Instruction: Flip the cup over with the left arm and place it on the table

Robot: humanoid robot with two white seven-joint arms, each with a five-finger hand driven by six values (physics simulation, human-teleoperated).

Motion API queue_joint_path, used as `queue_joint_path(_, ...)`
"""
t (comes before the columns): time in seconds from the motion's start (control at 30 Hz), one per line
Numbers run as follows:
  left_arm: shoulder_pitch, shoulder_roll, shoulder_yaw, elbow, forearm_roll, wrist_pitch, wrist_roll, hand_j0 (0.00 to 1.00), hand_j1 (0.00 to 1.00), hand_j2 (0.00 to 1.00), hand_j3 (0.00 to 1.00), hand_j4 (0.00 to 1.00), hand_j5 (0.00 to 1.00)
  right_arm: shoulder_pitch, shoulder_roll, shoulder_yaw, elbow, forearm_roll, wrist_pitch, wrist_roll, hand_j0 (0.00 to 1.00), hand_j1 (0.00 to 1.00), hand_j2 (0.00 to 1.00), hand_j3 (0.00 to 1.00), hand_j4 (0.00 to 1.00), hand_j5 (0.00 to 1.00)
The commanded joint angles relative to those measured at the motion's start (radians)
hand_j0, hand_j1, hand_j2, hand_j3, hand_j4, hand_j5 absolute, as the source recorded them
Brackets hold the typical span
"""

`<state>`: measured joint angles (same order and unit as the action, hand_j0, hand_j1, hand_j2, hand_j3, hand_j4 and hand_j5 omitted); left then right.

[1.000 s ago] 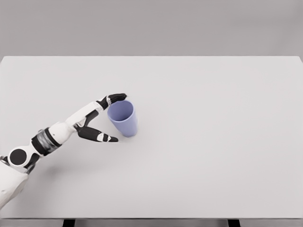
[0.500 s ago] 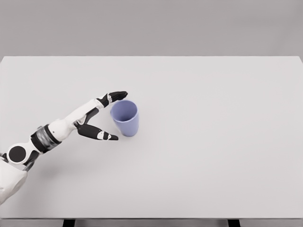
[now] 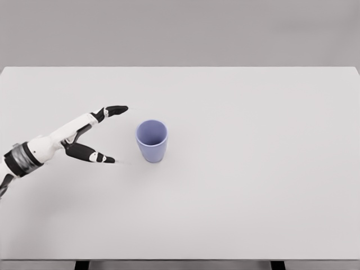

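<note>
A lavender-blue cup (image 3: pixel 152 140) stands upright on the white table (image 3: pixel 253 169), its mouth facing up, left of the table's middle. My left hand (image 3: pixel 112 134) is to the left of the cup, a short gap away and not touching it. Its fingers (image 3: pixel 115 109) are stretched out and the thumb (image 3: pixel 98 157) is spread below them, so the hand is open and holds nothing. The white forearm runs off toward the left edge. My right arm does not show.
The table's far edge runs along the top against a grey wall, and its near edge lies along the bottom of the view with two dark legs beneath.
The cup, tilted against my fingers a second ago, now stands upright by itself. My left hand has let go and pulled back to the left, away from the cup.
</note>
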<state>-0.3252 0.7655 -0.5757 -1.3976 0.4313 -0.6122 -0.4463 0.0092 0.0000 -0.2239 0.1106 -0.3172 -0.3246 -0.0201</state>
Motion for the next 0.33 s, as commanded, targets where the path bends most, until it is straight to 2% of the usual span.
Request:
queue_joint_path(0.0,0.0,0.07,0.017,0.006,0.006,0.001,0.0,1.0,1.0,1.0,1.0,1.0,1.0,0.0,0.0,0.0,0.0,0.0,-0.001,0.0,1.0,1.0,1.0,1.0,1.0,1.0)
queue_joint_path(0.13,-0.018,0.107,0.033,0.042,-0.011,0.001,0.0,1.0,1.0,1.0,1.0,1.0,1.0,0.0,0.0,0.0,0.0,0.0,-0.001,0.0,1.0,1.0,1.0,1.0,1.0,1.0)
queue_joint_path(0.3,-0.048,0.129,0.034,0.043,-0.037,0.001,-0.002,1.0,1.0,1.0,1.0,1.0,1.0,0.0,0.0,0.0,0.0,0.0,-0.001,0.0,1.0,1.0,1.0,1.0,1.0,1.0)
